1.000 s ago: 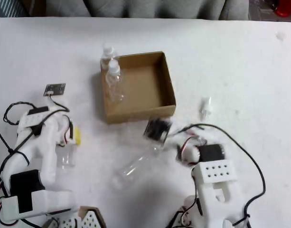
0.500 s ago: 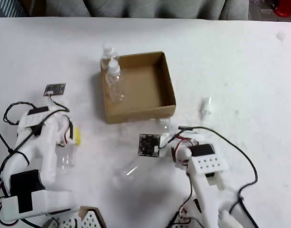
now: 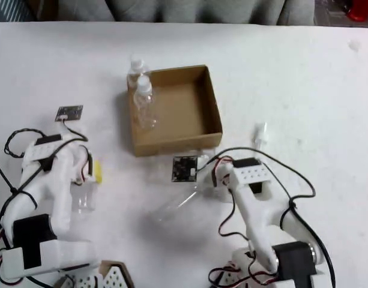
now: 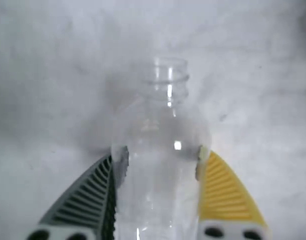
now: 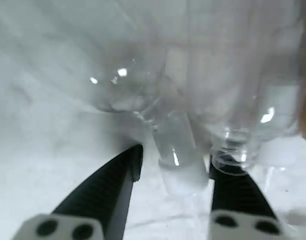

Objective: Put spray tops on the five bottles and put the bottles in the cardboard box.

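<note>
White table [image 3: 304, 72] runs edge to edge. Grey upholstery [image 3: 196, 9] sits past the far edge and a red object [image 3: 361, 9] at the far right corner.

- The cardboard box [image 3: 171, 144] sits mid-table, open side up.
- One capped bottle [image 3: 144, 102] is against the box's left wall. From above you can't tell whether it's inside or outside.
- A second capped bottle [image 3: 135, 67] stands just beside the box's far left corner.
- A loose spray top [image 3: 260, 137] lies on the table to the right of the box, well apart from it.
- Your left gripper [image 4: 160, 156] pinches an open-neck clear bottle [image 4: 168, 85] around the body, with both fingers touching it. It's near the table's left edge.
- Your right gripper [image 5: 176, 159] has its fingers spread around the neck of a lying clear bottle [image 3: 171, 209], just off the box's near wall. No firm clamp is visible.
- A small grey board [image 3: 69, 112] with a wire sits near the left edge.
</note>
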